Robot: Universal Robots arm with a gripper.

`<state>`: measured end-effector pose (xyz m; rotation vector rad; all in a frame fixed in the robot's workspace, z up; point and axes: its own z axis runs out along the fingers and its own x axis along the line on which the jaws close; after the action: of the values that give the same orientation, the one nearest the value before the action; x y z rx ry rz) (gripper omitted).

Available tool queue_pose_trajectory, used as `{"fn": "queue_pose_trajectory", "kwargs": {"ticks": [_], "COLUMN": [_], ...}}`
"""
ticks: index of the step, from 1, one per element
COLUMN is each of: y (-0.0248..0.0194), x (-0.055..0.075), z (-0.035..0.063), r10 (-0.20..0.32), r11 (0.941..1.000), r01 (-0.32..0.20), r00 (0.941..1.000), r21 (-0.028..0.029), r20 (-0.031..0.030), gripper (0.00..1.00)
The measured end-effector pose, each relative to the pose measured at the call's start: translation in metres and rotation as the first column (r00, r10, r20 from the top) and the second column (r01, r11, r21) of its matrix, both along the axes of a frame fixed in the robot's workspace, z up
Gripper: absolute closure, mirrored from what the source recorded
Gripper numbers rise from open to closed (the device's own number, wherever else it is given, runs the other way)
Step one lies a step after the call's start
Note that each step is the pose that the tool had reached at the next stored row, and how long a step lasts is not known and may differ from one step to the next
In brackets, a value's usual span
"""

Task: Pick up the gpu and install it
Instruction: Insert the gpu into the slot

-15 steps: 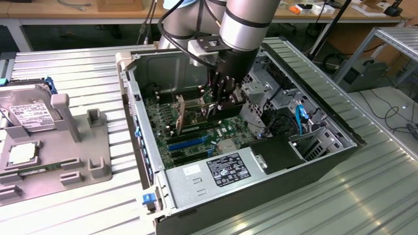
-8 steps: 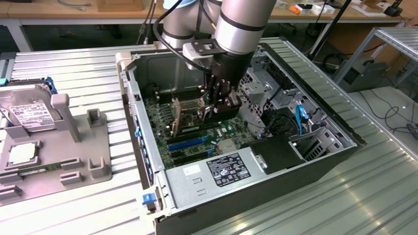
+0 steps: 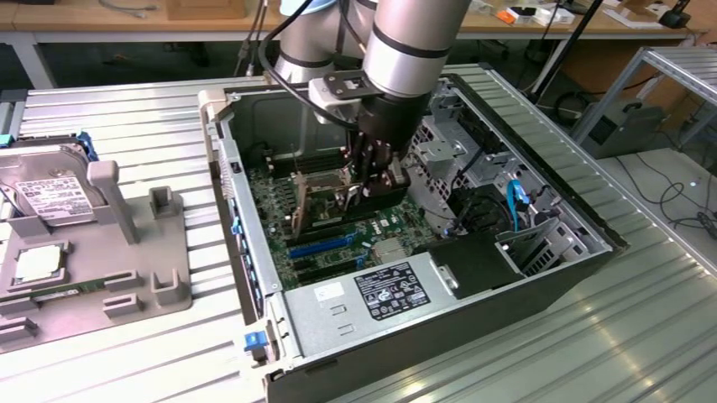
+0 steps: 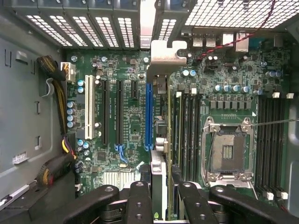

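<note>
Black claw [image 4: 161, 196] is clamped on the gpu [image 4: 159, 121], holding it edge-down inside the open pc case [image 3: 336, 327], w/ its metal bracket toward the rear slots, prob. so the card lines up w/ the blue slot [image 4: 148, 116] on the motherboard [image 4: 126, 140].

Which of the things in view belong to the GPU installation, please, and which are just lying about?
In the job: gpu held edge-on by the gripper, motherboard, blue slot.
Lying about: hard drive, grey fixture tray.
</note>
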<state>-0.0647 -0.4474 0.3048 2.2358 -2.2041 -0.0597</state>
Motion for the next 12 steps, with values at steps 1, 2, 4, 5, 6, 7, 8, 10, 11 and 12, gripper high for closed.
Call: {"fn": "queue_pose_trajectory", "kwargs": {"ticks": [1,2,4,5,6,7,8,10,11,12], "y": [-0.0001,-0.0002,-0.0006,-0.0007,-0.0007,-0.0007,-0.0007,-0.0007,-0.0008,-0.0008], "x": [-0.002,-0.003,-0.007,-0.009,-0.011,-0.011,-0.013,-0.017,-0.019,-0.022], "z": [-0.0005,-0.001,-0.0023,-0.0035,-0.0048,-0.0065,-0.0086,-0.0114,-0.0127,-0.0141], "r10": [0.0,0.0,0.0,0.0,0.0,0.0,0.0,0.0,0.0,0.0], "r11": [1.0,1.0,1.0,1.0,1.0,1.0,1.0,1.0,1.0,1.0], "r01": [0.0,0.0,0.0,0.0,0.0,0.0,0.0,0.0,0.0,0.0], "r00": [1.0,1.0,1.0,1.0,1.0,1.0,1.0,1.0,1.0,1.0], "r21": [0.0,0.0001,0.0,0.0001,0.0,0.0,0.0001,-0.0002,-0.0002,-0.0002], "r20": [0.0,0.0001,0.0,0.0001,0.0,0.0,0.0001,0.0,0.0,0.0], "gripper": [0.73,0.73,0.73,0.73,0.73,0.73,0.73,0.73,0.73,0.73]}}
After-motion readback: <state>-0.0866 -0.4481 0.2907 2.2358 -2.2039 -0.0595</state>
